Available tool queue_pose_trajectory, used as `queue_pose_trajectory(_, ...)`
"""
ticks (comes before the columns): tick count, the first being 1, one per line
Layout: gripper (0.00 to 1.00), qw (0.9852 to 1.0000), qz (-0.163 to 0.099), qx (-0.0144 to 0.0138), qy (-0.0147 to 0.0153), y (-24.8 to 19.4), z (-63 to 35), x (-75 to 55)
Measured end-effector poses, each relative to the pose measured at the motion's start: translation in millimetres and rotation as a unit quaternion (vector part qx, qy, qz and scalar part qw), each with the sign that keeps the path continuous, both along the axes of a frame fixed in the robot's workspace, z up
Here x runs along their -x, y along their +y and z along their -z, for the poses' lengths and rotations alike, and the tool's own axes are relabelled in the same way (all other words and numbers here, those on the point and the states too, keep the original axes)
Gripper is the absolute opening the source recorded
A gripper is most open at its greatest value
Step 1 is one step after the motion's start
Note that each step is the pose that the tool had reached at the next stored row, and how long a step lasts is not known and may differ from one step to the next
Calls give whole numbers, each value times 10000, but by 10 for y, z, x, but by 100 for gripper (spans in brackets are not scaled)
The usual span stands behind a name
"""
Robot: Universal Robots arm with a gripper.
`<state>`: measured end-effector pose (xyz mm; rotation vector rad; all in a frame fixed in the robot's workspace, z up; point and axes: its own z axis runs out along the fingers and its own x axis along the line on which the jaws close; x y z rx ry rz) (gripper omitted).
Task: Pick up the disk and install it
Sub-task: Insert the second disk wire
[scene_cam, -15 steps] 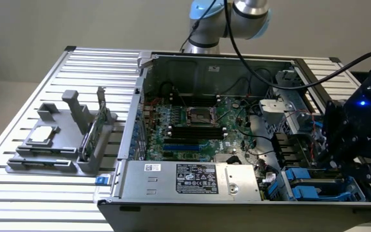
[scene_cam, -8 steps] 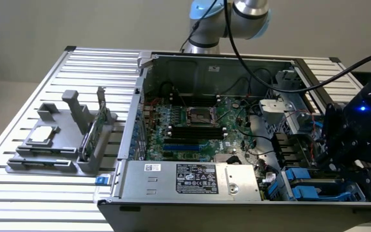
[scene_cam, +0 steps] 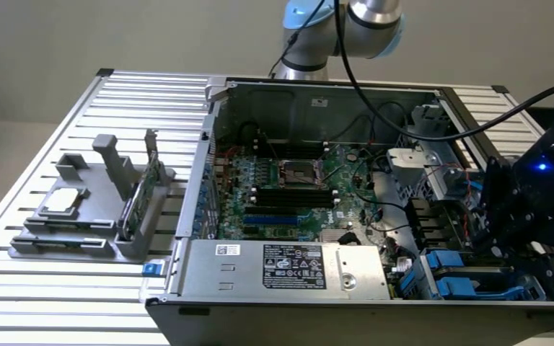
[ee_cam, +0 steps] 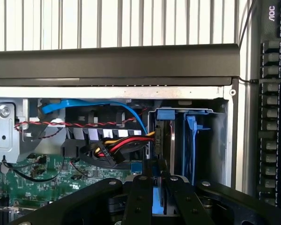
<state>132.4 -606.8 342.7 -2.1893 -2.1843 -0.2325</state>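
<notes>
Here the gripper (scene_cam: 537,256) hung over the drive bay corner of the open computer case (scene_cam: 306,94), at the exterior view's right, low near the front edge. In the wrist view the gripper (ee_cam: 158,194) had its black fingers (ee_cam: 139,199) drawn close together, with a blue piece showing in the narrow gap between them; whether they actually clamped it could not be told. The disk (ee_cam: 160,140) stood on edge in the drive cage (ee_cam: 218,136), directly ahead of the fingertips, its blue rail (ee_cam: 165,114) at the far end and a thin metal side facing the camera. Just beside it sat an empty blue plastic carrier (ee_cam: 191,140), apart from the fingers. A bundle of red, yellow and black power wires (ee_cam: 124,143) ran to the disk's side, and a blue data cable (ee_cam: 84,107) arced above them. The green motherboard (scene_cam: 287,187) filled the case floor, with the power supply (scene_cam: 287,268) along the near side in the exterior view. On the slatted aluminium table (scene_cam: 75,288), at the exterior view's left, a grey fixture (scene_cam: 94,216) held a small square chip (scene_cam: 63,200) and an upright thin card (scene_cam: 142,194), well apart from the gripper. A black keyboard (ee_cam: 274,117) lay beside the case in the wrist view.
</notes>
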Motion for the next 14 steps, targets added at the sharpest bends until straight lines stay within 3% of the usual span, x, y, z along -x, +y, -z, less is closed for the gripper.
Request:
queue_pose_trajectory(7, 16, 10000, -18, -32, 0, -29, 22, -9)
queue_pose_trajectory(14, 16, 9999, -35, -96, 0, -42, 46, -11)
